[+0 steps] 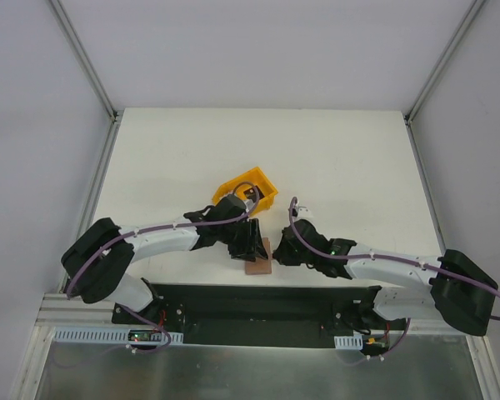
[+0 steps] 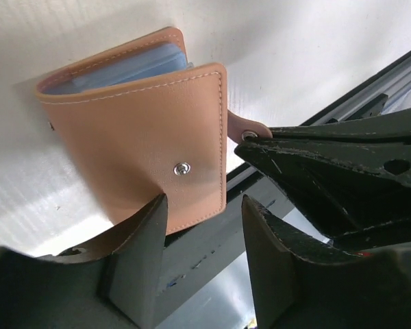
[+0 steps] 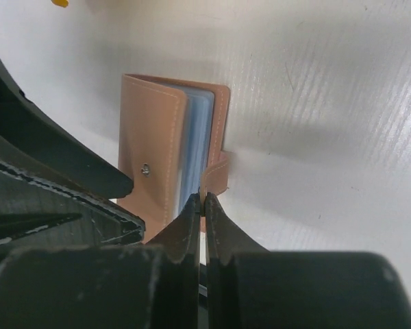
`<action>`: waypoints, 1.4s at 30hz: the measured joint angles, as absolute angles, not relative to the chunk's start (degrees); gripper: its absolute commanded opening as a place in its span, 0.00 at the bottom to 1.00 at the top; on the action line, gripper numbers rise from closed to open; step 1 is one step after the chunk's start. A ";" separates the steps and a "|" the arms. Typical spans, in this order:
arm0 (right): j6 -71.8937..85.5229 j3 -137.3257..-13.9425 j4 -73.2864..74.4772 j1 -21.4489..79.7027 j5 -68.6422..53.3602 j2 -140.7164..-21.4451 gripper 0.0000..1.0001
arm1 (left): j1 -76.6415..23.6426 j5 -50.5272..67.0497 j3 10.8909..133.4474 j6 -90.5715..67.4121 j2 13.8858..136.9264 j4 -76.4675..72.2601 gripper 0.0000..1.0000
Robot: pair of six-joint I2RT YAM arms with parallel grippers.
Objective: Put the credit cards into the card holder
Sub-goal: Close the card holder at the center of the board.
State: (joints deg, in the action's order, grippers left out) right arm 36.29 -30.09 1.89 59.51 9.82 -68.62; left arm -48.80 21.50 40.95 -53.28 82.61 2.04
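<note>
card holder point(image 3: 151, 137) tab point(image 3: 219, 175) tight in right gripper point(image 3: 203, 199), left gripper point(image 2: 205, 203) agape

Crowded near edge, open white surface point(image 1: 333, 158) beyond
The left hand point(image 2: 204, 200), spread at the brown leather-like folding card holder point(image 2: 123, 130), and the right hand point(image 3: 203, 195), pinched on its tab, leave a narrow gap between them. The yellow plastic bin point(image 1: 250, 185) stands just behind, perhaps touching the left arm. The surface past it is free.
</note>
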 measured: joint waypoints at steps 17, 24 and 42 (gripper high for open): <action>37.17 -30.02 1.21 59.51 9.41 -68.51 0.02 | -49.19 21.85 38.39 -55.61 86.41 -4.49 0.41; 36.75 -31.53 -0.73 59.48 7.42 -71.99 0.04 | -49.19 20.51 37.19 -56.12 85.58 -5.56 0.39; 32.86 -38.30 1.10 55.53 -3.55 -82.48 0.08 | -49.19 14.87 33.67 -50.54 75.48 -2.94 0.46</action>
State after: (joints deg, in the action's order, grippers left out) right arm 32.86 -38.30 1.10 55.53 -3.55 -82.48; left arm -49.19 14.87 33.67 -50.54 75.48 -2.94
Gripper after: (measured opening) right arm 0.082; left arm 0.443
